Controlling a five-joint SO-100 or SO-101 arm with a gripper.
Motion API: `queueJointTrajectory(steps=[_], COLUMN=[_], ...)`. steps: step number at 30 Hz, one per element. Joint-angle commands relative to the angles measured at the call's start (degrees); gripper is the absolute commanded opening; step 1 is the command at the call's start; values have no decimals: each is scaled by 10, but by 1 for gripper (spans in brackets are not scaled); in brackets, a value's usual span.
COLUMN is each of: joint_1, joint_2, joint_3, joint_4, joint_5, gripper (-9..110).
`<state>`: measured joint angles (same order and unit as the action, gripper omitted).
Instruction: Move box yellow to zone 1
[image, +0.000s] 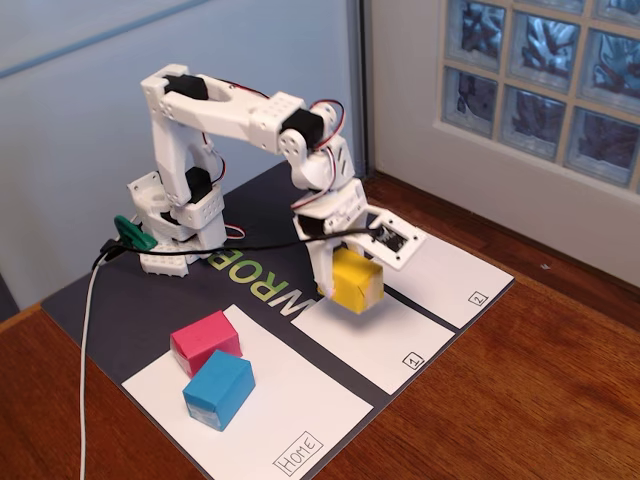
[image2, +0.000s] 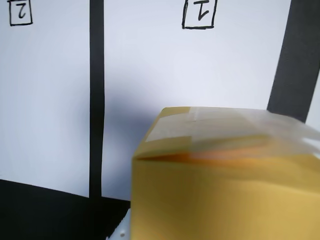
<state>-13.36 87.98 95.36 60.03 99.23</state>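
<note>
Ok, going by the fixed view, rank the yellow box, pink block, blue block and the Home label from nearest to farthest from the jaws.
1. Yellow box: in the jaws of the gripper, above zone 1.
2. Pink block: lower left, on the Home panel.
3. Blue block: just below the pink one, touching it.
4. Home label: at the panel's bottom corner.

My arm (image: 215, 110) is white printed plastic with black servo blocks at each joint. Thin red and black wires loop between joints. My gripper (image: 335, 262) is white too; a green clamp (image: 133, 233) grips my base.
</note>
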Motion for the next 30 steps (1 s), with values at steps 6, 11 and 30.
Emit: queueJointTrajectory(steps=[6,11,30], joint_1=[-24,-38,-33], joint_2=[-66,-102,-166], joint_3=[-29,-51,-83], joint_4=[-36,-38,-46], joint_5=[2,4,-11], gripper=[2,2,3])
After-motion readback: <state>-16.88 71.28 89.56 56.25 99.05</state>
